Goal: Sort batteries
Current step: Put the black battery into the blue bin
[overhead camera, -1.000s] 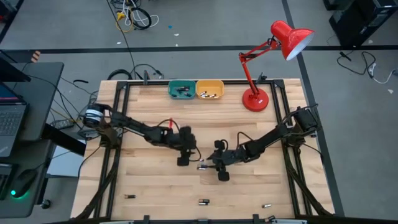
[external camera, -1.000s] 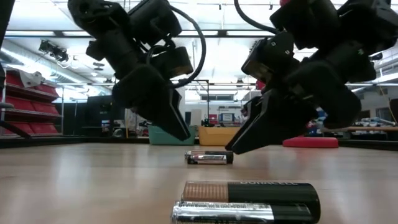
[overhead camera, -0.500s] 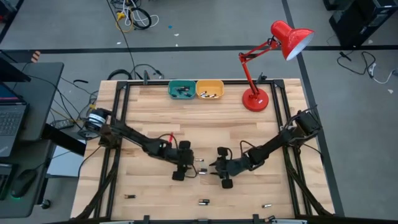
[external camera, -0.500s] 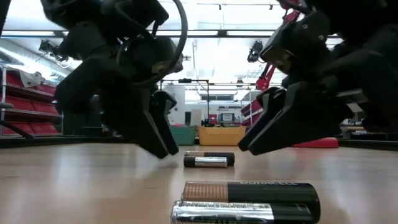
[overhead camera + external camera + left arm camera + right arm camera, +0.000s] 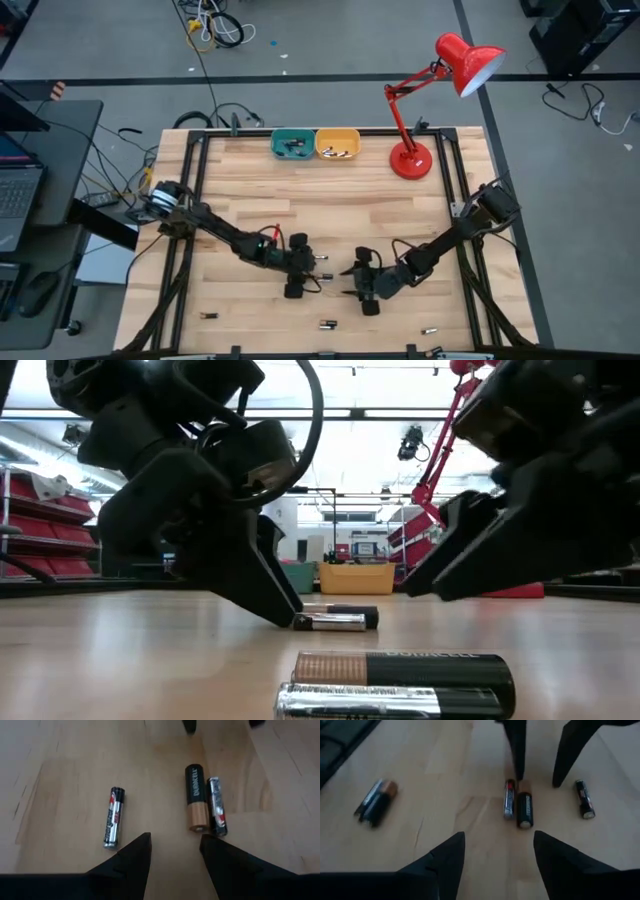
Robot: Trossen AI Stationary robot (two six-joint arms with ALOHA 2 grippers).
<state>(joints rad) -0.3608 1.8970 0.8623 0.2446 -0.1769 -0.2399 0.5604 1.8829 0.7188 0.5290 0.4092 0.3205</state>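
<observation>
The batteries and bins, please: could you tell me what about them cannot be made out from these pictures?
- Teal bin and yellow bin, high view: contents too small to count.
- Pair of batteries, low view: the nearer one is cut off by the bottom edge.
- Battery between the arms, low view: one end sits behind the left gripper fingers.
- Front-edge batteries, high view: too small to size.

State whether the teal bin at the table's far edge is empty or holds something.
Not empty. The high view shows small dark items lying inside the teal bin; what they are is too small to tell.
</observation>
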